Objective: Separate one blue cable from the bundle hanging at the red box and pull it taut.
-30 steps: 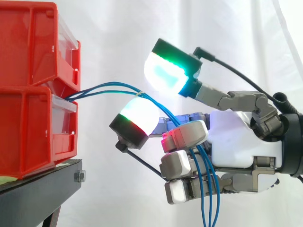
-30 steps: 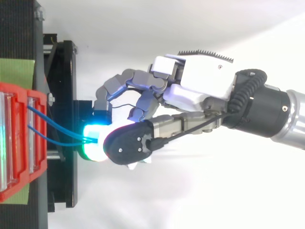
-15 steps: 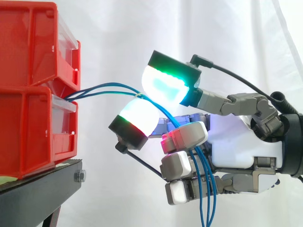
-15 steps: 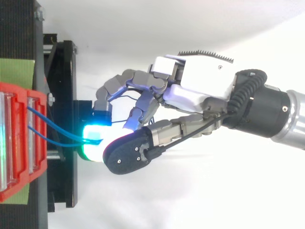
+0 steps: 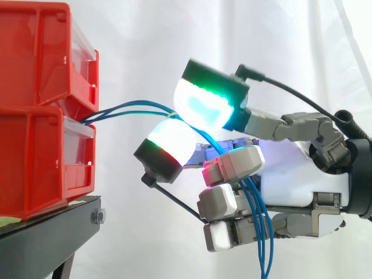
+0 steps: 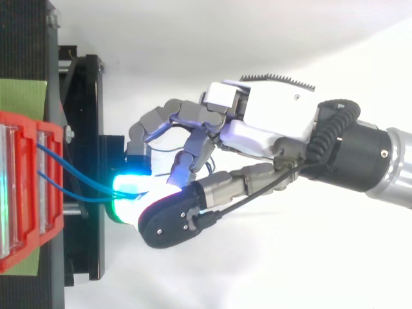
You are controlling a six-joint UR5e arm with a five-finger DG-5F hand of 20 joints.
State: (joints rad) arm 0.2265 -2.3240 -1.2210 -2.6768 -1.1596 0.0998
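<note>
Robot hand (image 5: 296, 174) reaches in from the right of the side view. Two glowing pads (image 5: 200, 102) close toward each other and pinch the blue cables (image 5: 131, 107) at mid-frame, with the other fingers curled below. The cables leave the gap between two stacked red bins (image 5: 35, 116) at the left, arc to the pads, then droop past the curled fingers to the bottom edge. They look thin, light, limp and smooth, so likely to slip. One strand seems best taken just past the small pale tie (image 5: 171, 117), where the strands spread.
</note>
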